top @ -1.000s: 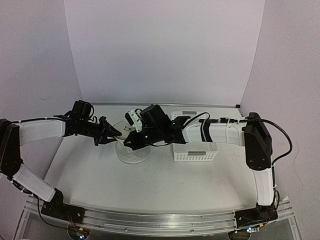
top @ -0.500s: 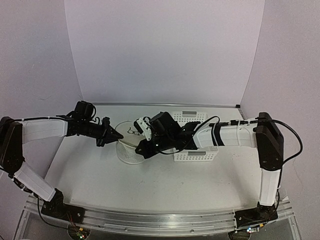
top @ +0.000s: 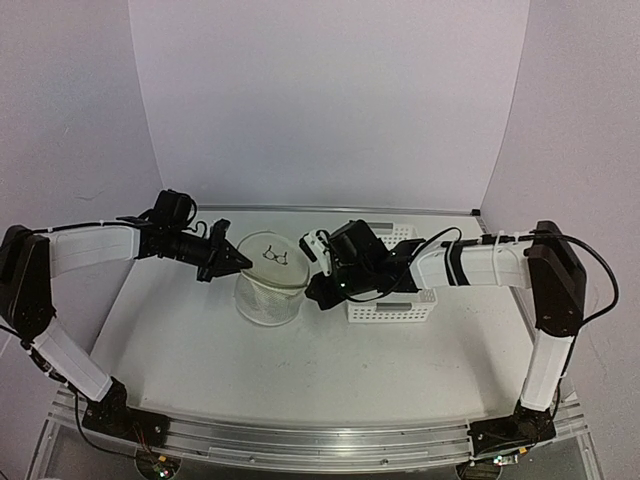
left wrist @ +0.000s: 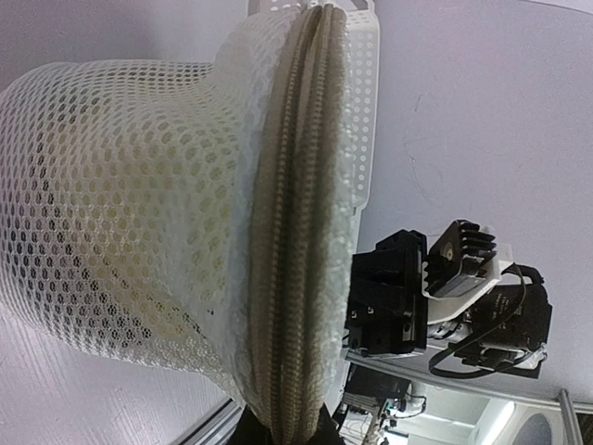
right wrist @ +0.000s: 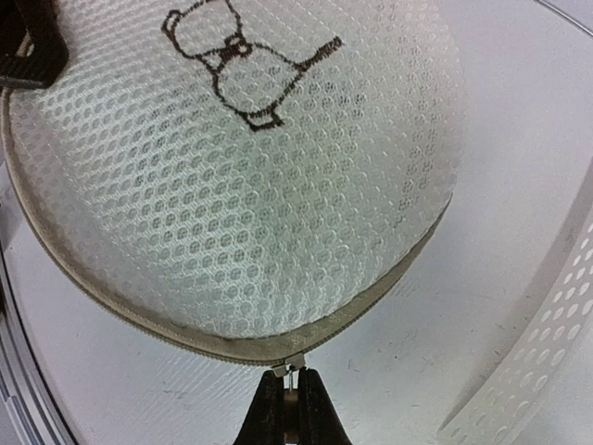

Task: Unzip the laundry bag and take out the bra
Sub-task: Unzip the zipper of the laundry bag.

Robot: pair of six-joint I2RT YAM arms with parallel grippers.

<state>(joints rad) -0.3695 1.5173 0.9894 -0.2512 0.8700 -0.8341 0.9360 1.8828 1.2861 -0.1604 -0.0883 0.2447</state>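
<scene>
The round, white, translucent mesh laundry bag [top: 268, 300] is standing near the middle of the white table [top: 190, 350], with its flat circular face turned upward and the small black bra drawing [top: 272, 257] showing on it. The left gripper [top: 228, 263] is reaching in from the left. Its black fingers are pressing together on the bag's rim seam, where the beige zipper [left wrist: 292, 232] is running around the edge. The length of zipper showing in the left wrist view is lying unzipped, its two edges side by side. The right gripper [top: 313, 290] is meeting the bag at the opposite, right-hand edge. In the right wrist view its fingertips are pinching together on the small metal zipper pull [right wrist: 295, 362], which is sitting at the seam below the printed face. A faint yellowish tone is coming through the mesh wall in the left wrist view, and what is inside cannot be made out. The rectangular white perforated plastic basket [top: 392, 311] is sitting just to the right of the bag, behind the right gripper.
</scene>
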